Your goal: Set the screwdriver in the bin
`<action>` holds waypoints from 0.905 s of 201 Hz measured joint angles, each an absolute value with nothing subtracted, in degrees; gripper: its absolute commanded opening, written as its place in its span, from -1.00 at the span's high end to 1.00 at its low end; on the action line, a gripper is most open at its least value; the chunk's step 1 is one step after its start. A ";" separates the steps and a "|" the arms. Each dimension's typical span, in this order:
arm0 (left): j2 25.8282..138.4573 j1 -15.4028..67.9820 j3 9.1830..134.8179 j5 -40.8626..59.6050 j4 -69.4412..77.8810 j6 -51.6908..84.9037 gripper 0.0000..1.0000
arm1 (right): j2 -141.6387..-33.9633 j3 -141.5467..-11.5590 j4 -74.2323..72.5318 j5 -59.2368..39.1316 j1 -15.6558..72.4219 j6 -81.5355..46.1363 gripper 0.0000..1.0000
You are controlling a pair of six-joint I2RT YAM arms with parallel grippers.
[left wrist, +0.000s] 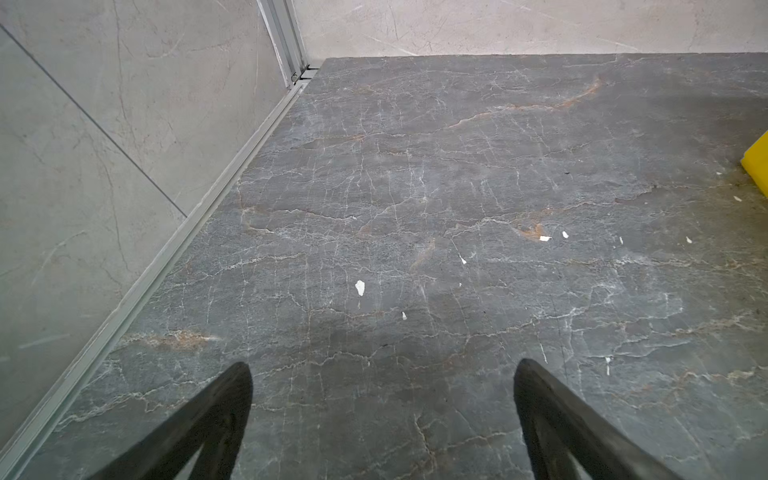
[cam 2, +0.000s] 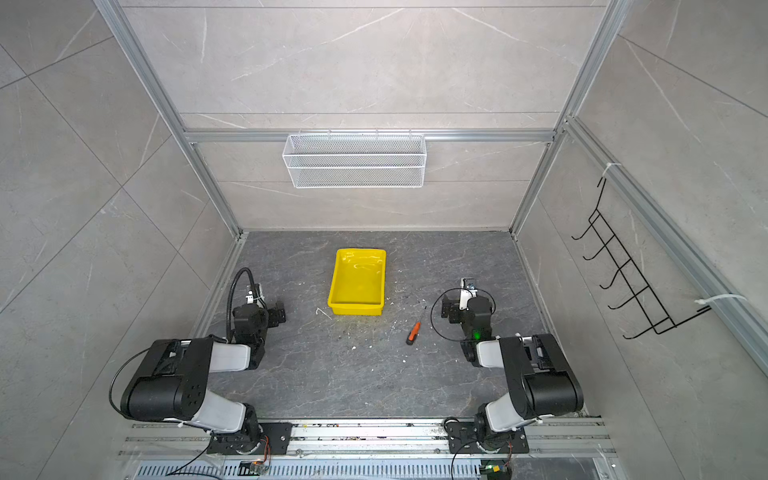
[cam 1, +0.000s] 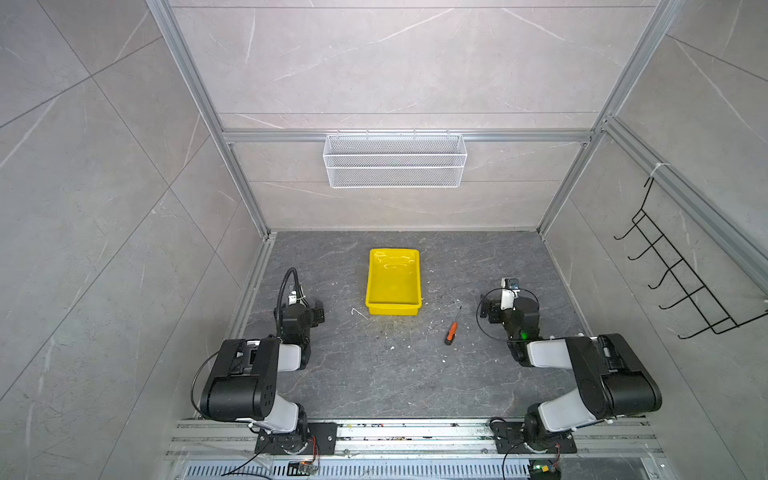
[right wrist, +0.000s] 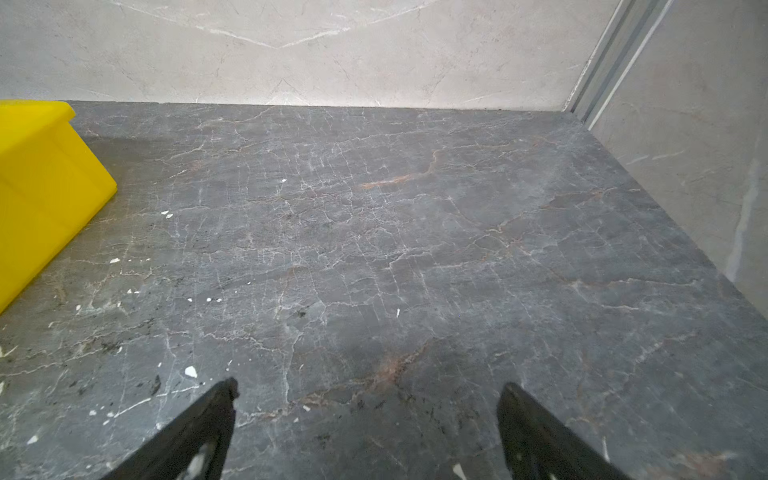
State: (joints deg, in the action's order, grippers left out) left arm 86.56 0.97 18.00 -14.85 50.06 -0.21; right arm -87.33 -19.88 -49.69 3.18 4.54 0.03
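Note:
The screwdriver (cam 1: 451, 330) (cam 2: 413, 331) lies flat on the dark stone floor, its orange handle toward the front and its thin shaft pointing at the back right. The yellow bin (cam 1: 393, 309) (cam 2: 356, 309) stands behind it and to its left, with nothing inside. A corner of the bin (left wrist: 758, 162) shows in the left wrist view, and one side of the bin (right wrist: 41, 187) in the right wrist view. My left gripper (cam 1: 318, 312) (left wrist: 382, 370) hangs open left of the bin. My right gripper (cam 1: 491, 309) (right wrist: 368, 388) hangs open just right of the screwdriver. Only bare floor lies between either gripper's fingers.
A white wire-mesh basket (cam 1: 395, 161) hangs on the back wall, high above the floor. A black wire hook rack (cam 1: 681, 274) is fixed to the right wall. Aluminium frame rails (cam 1: 253, 286) edge the floor, and small white chips (left wrist: 360, 287) are scattered over it.

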 measured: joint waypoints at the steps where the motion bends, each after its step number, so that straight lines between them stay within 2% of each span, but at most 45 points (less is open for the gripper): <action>1: 86.56 0.97 18.00 -14.83 50.04 -0.21 -1.00 | -87.33 -19.88 -49.69 3.18 4.54 0.03 -0.98; 182: 86.56 -1.28 18.85 -11.81 48.18 1.19 -1.00 | -87.33 -19.97 -49.52 3.20 4.64 0.03 -0.98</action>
State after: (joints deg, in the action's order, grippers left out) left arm 86.56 -1.28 18.85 -11.81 48.18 1.19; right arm -87.33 -19.97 -49.52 3.20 4.64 0.03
